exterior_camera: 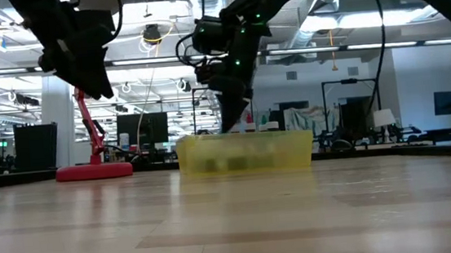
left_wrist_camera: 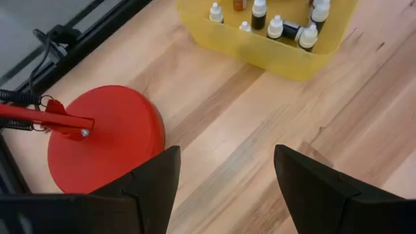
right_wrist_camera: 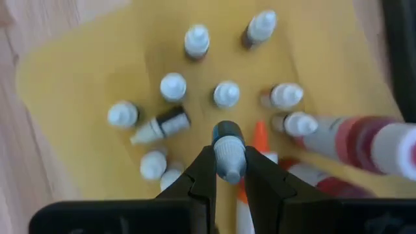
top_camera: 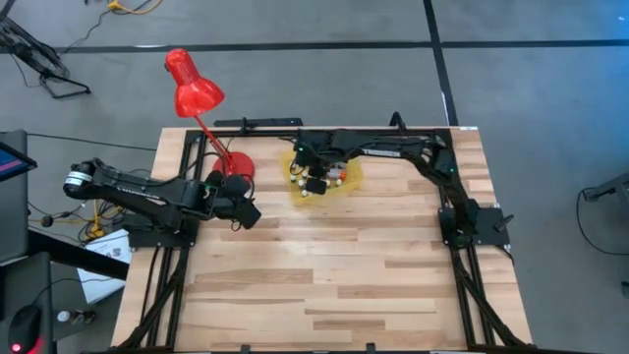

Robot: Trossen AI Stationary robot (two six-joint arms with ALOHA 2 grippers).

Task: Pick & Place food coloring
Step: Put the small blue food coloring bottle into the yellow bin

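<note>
A shallow yellow tray [top_camera: 298,193] sits at the table's far middle. It holds several tiny food coloring bottles [right_wrist_camera: 226,93] with pale caps, most upright, one lying on its side [right_wrist_camera: 159,127]. My right gripper [right_wrist_camera: 229,174] hangs over the tray, pointing steeply down and shut on one small bottle with a blue-grey cap [right_wrist_camera: 228,148]. In the low view my right gripper [exterior_camera: 233,124] ends just above the tray's rim [exterior_camera: 243,138]. My left gripper [left_wrist_camera: 224,175] stands open and holds nothing, above bare wood beside the red lamp base [left_wrist_camera: 104,136], left of the tray. My right gripper pinches the small bottle between its two fingers, one on each side just below the blue-grey cap [right_wrist_camera: 229,166]. The fingers come from above, slanting down. The bottle stands upright in the hold, cap up. Whether its bottom rests on the tray I cannot tell.
A red desk lamp stands at the far left, its round base [top_camera: 239,164] on the table and its head [top_camera: 192,88] reaching beyond the far edge. Larger red-and-white tubes [right_wrist_camera: 364,140] lie in the tray beside the bottles. Bare wood [top_camera: 344,275] spreads across the table's near half.
</note>
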